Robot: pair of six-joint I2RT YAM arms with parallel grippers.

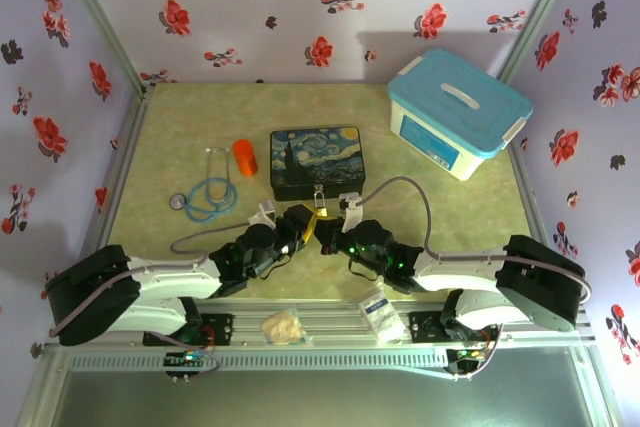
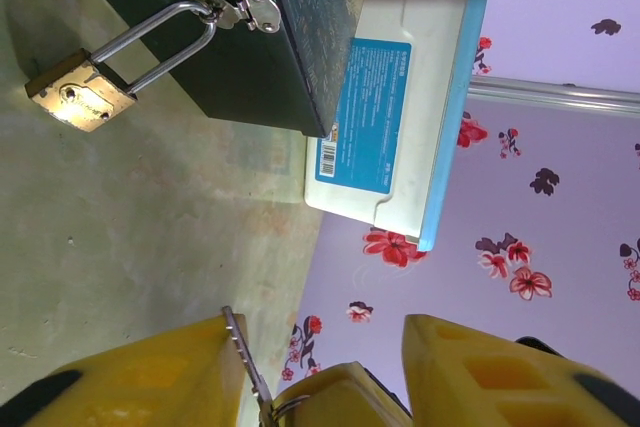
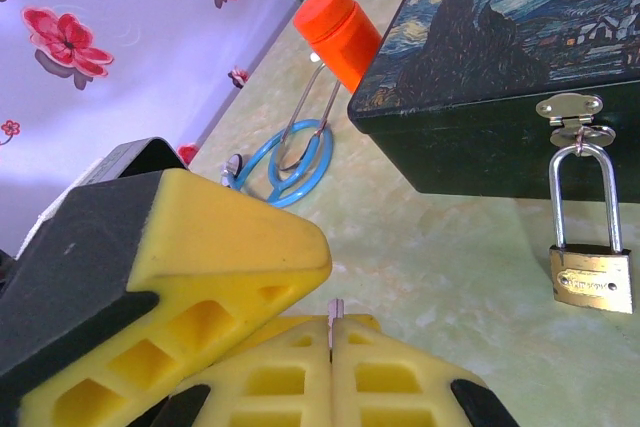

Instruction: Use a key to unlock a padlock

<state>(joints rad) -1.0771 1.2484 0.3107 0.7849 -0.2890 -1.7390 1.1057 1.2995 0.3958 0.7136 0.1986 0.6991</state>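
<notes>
Two arms stand side by side, the left black-and-white jointed arm (image 1: 150, 282) and its twin, the right black-and-white jointed arm (image 1: 490, 277). Each has a bulky, rounded black housing at the shoulder and a smooth white link after it. A thin grey cable (image 1: 190, 240) loops off the left one, and another grey cable (image 1: 415, 197) curves over the right. Small green lights (image 1: 352, 244) glow near the wrists. The blocky yellow plastic fingers (image 2: 500, 372) have hollow rectangular pockets and black edging.

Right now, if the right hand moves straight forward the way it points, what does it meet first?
Most likely the dark front wall of the painted box, near its left corner. The right hand, shut on the key, aims left of the hanging padlock in its wrist view; depth is unclear.
</notes>
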